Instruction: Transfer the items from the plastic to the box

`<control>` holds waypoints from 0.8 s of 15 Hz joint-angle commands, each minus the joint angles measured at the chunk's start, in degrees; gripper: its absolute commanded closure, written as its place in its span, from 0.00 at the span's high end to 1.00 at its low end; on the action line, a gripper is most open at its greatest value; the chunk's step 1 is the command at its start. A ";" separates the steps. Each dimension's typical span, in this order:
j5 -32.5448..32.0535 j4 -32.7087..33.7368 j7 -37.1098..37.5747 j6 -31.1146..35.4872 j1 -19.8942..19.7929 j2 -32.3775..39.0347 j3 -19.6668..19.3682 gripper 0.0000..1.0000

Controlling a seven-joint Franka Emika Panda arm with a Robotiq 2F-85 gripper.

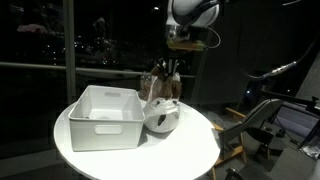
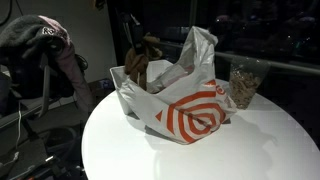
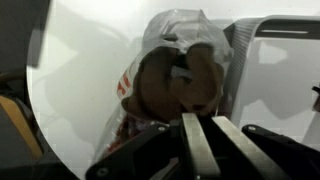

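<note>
The plastic, a crinkly whitish bag with a red ring print, stands on the round white table next to the box. The box is a white bin, seen at the right in the wrist view. My gripper hangs over the bag's mouth, its fingers almost together on a brown plush item. That item sticks up out of the bag. Anything else in the bag is hidden.
The white table ends in a round edge close behind the bag and box. A clear jar stands by the bag. Clothes draped on a chair and metal frames surround the table.
</note>
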 commanded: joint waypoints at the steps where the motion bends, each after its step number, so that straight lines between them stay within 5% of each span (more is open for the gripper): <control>1: -6.05 -0.26 2.84 5.53 -0.66 -3.18 5.46 0.07; 7: -18.94 6.16 6.08 11.88 0.58 5.02 11.83 0.08; 12: -23.33 14.13 3.41 11.78 4.02 14.21 12.17 0.08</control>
